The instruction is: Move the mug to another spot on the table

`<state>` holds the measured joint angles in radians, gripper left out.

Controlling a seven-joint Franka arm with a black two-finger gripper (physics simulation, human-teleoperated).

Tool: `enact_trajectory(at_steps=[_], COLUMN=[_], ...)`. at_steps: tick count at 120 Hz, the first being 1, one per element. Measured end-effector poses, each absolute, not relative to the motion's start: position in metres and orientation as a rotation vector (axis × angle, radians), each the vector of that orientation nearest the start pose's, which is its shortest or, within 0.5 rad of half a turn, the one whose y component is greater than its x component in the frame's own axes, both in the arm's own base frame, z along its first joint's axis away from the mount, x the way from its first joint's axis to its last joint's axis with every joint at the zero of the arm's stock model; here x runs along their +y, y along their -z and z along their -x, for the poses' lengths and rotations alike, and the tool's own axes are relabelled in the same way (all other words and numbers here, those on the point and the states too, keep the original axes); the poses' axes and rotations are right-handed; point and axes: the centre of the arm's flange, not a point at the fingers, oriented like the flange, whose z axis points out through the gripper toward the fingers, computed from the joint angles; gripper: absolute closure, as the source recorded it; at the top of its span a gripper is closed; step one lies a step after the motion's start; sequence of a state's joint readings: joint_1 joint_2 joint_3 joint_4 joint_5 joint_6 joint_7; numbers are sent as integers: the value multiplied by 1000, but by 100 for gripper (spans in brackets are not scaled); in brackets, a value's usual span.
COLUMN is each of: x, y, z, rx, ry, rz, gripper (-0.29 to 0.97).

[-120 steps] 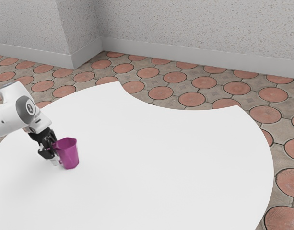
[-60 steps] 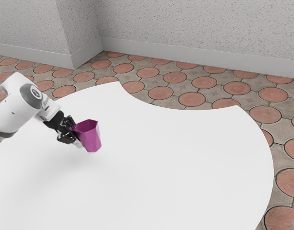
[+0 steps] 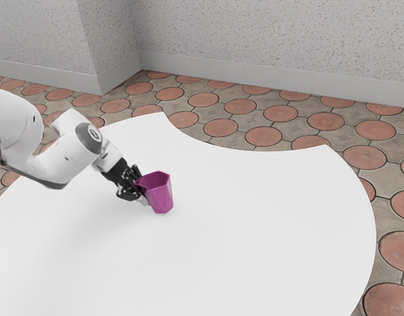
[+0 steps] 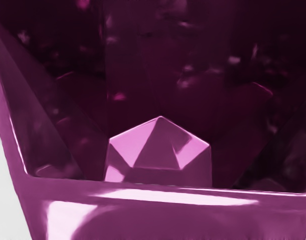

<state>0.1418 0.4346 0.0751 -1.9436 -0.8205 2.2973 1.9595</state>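
Observation:
A magenta faceted mug [image 3: 158, 191] is tilted a little, low over the white table [image 3: 241, 237], left of the middle in the exterior view. My black gripper [image 3: 137, 191] is shut on the mug's left side, with the white arm coming in from the exterior view's left. Whether the mug's base touches the table I cannot tell. In the wrist view the mug [image 4: 157, 150] is seen from close up, with its glossy rim and dark inside just under my hand.
The round white table has a curved notch at its far edge [image 3: 208, 141]. Around it lies a floor of red round tiles [image 3: 281, 112], with grey walls [image 3: 254, 33] behind.
My arm has carried the mug toward the exterior view's right, from the table's left side to nearer the middle. It was lifted off the table on the way and is now lower again.

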Motion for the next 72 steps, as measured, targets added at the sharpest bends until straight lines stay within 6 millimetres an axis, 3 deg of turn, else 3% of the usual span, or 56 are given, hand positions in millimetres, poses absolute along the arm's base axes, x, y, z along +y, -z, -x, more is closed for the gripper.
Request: enact_trajectory(at_steps=[28,53,72], x=[112,110,106], y=[-247,-247,-259], z=[-607,-607,-609], rx=[1888,1910,1911], ry=[785,786,826], rz=[2794,2786,2772], gripper=[58,26,12])
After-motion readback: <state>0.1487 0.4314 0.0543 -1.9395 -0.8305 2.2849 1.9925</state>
